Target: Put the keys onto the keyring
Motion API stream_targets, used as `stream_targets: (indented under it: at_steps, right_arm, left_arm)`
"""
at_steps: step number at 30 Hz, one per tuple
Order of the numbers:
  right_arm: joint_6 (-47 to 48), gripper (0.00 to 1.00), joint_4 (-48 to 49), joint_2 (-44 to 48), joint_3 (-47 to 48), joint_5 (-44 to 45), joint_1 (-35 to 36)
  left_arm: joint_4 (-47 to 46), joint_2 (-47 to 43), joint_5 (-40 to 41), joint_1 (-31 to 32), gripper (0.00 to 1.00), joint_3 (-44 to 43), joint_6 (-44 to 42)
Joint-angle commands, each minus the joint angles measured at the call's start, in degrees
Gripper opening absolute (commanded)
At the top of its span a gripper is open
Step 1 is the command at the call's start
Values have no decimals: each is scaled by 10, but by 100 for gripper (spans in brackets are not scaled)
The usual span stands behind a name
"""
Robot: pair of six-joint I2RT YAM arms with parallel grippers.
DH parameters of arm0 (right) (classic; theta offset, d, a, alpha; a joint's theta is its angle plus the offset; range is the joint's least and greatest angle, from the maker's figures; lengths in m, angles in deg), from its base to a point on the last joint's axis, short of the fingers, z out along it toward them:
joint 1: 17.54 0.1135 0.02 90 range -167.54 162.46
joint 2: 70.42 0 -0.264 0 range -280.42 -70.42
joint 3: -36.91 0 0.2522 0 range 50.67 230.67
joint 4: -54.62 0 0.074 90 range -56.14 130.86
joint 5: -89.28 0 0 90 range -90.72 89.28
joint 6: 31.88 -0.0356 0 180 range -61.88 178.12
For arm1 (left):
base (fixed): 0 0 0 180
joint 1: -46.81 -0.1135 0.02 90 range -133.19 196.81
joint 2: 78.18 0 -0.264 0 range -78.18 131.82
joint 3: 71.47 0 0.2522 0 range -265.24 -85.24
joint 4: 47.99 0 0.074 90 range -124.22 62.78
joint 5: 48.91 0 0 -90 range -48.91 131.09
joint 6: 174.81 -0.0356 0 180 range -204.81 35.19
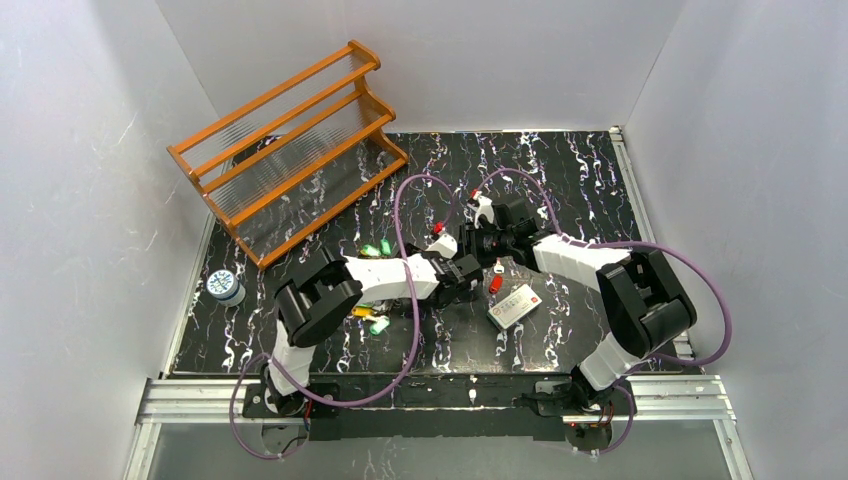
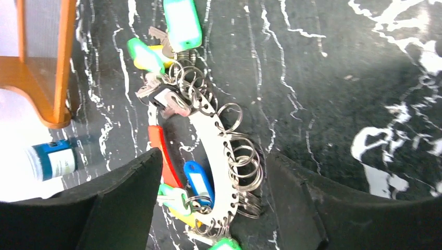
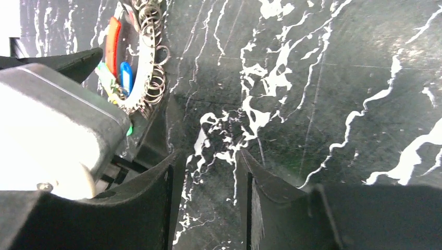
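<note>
In the left wrist view a white curved keyring (image 2: 211, 136) lies on the black marbled table, hung with many small silver split rings. Keys with coloured tags cluster along it: a blue one (image 2: 198, 181), a red one (image 2: 160, 152) and green ones (image 2: 182, 23). My left gripper (image 2: 213, 156) stands open, one finger on each side of the ring's lower part. My right gripper (image 3: 208, 156) is open just beside it over bare table, and sees the keyring (image 3: 139, 78) at its upper left. From above, the two grippers (image 1: 462, 272) (image 1: 487, 240) meet mid-table and hide the ring. A loose red key (image 1: 495, 284) lies near them.
An orange rack (image 1: 290, 150) stands at the back left. A small blue-and-white bottle (image 1: 226, 287) sits at the left edge. A white box with a red dot (image 1: 514, 306) lies front right of centre. Loose green keys (image 1: 376, 248) and yellow-green ones (image 1: 372, 320) lie by the left arm.
</note>
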Motion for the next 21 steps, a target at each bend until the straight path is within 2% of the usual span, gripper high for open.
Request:
stream_targets:
  at_steps: [1,4,11,16,21]
  right_arm:
    - [24,51,1,29,0,7,5]
    - [30,51,-1,33,-3,7,5]
    - [39,59,10,28,-9,-15,5]
    - [42,60,19,5,-2,-47,6]
    - [33,60,35,-18,4,-73,16]
  left_arm:
    - [-53,-31,-70,12,76,-18,-28]
    - [-96,-57,-132,11,87,0,-48]
    - [-180,-123,-281,-27,90,56,-58]
    - [-266,-188,-421,-102,90,135,-37]
    - [-343,-259,-549,-203,90,222,-6]
